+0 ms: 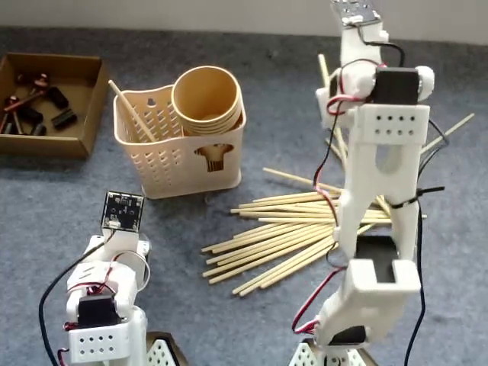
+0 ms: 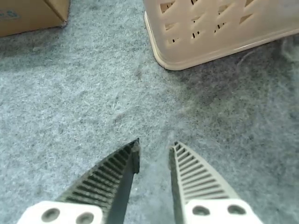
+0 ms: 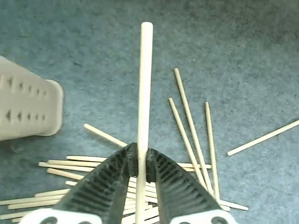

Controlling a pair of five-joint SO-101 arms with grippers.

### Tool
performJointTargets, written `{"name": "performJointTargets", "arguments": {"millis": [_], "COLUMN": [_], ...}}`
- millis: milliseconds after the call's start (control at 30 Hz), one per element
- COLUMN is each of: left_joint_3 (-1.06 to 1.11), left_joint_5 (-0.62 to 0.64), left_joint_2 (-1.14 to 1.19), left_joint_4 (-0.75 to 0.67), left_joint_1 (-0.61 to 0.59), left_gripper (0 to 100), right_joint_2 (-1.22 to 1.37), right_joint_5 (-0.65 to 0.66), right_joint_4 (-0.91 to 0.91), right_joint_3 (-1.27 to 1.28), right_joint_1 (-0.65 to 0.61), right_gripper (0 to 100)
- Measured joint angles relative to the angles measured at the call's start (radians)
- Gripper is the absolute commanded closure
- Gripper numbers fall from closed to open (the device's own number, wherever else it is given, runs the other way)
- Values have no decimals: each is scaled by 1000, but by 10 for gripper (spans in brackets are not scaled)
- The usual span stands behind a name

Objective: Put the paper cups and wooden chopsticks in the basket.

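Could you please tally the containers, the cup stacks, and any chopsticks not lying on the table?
Basket: 1
Cardboard box: 1
Paper cup stack: 1
Chopstick in basket: 1
Chopstick in right gripper: 1
Total: 5

My claw [image 2: 155, 145] hangs just over the worktop [image 2: 93, 102], which is covered in a grey, felt-like mat. Its two ribbed fingers [image 2: 112, 175] taper to narrow tips and stand a little apart, with a strip of grey mat showing between them. One finger looks dark and the other pale. Ahead of the tips, well apart from them, stands the cream plastic basket [image 2: 210, 32]. I see its rounded lower corner and a stretch of wall pierced with rows of small slots, its base resting flat on the mat. Off to the other side, equally far ahead, sits the corner of a brown cardboard box [image 2: 28, 14], apart from the basket.
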Motion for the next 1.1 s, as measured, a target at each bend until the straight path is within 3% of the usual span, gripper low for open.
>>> {"name": "performJointTargets", "arguments": {"millis": [433,800,1100], "left_joint_3": [0,0,0], "left_joint_5": [0,0,0], "left_joint_2": [0,0,0], "left_joint_4": [0,0,0], "left_joint_1": [0,0,0], "left_gripper": [888,888,888], "right_joint_2": [-235,-353,-385], "right_joint_5": [-278,-310,-310], "right_joint_4": [0,-6,-327], "right_joint_3": [40,40,43], "right_joint_1": [-273,-517,-651], "right_gripper": [994,993,993]}}
